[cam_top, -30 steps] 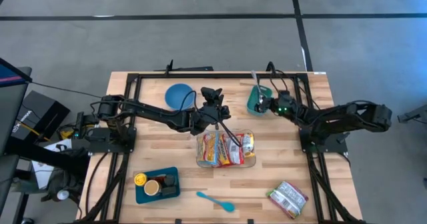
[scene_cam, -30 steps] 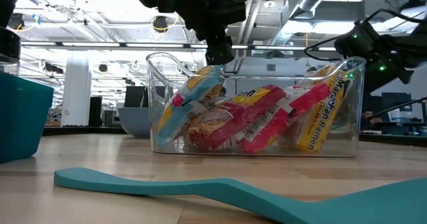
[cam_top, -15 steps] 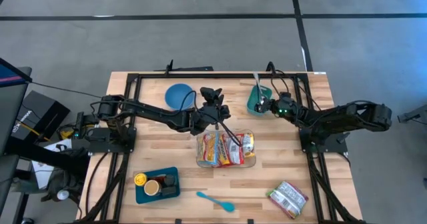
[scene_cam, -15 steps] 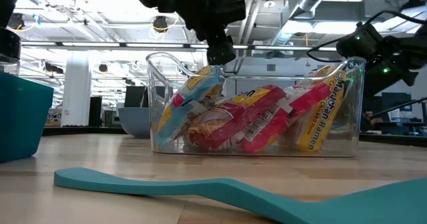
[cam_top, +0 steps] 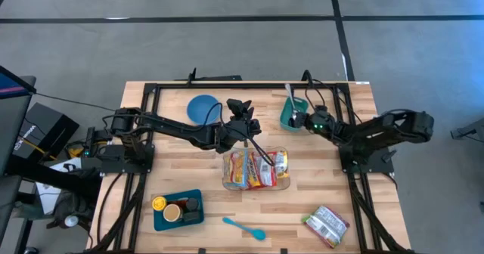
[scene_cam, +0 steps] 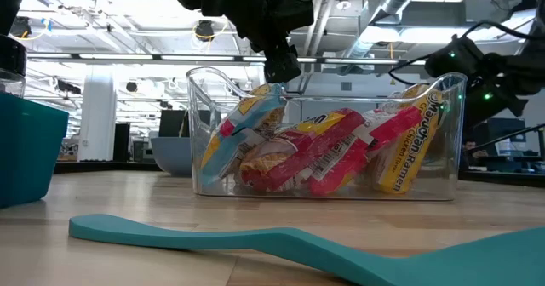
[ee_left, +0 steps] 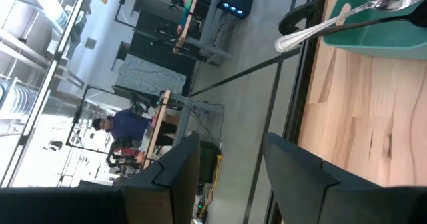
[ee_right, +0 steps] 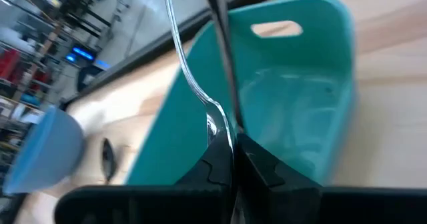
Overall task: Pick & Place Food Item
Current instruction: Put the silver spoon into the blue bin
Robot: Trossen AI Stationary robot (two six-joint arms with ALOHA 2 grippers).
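Two dark robot arms work over a wooden table [cam_top: 318, 201], seen from above and from table height. The left gripper [cam_top: 246, 127] hangs high, beyond the far rim of one clear plastic bin [cam_top: 257, 169] at the table's middle; its two fingers [ee_left: 175, 177] stand partly apart with nothing between them. Inside the bin lie several ramen packets [scene_cam: 324, 154], red, yellow and blue, packed too tightly against each other to count with certainty; one more wrapped packet [cam_top: 327, 224] lies alone near the table's front right corner. The right gripper [cam_top: 300, 119] sits over one teal container [ee_right: 293, 111] at the table's far right, its fingers pressed together; a metal spoon [ee_right: 193, 84] and a dark utensil stand in that container, the spoon's bowl right at the fingertips, though whether the fingers actually pinch it cannot be told. One blue bowl [cam_top: 203, 107] rests on the far side behind the left arm. One blue tray [cam_top: 178, 210] at the front left carries three small items: a yellow one, a brown one and a dark one. One teal spatula [cam_top: 243, 227] lies flat on the boards in front of the bin. Beyond the table, the left wrist camera catches one person [ee_left: 123, 124] in a dark top in the room.
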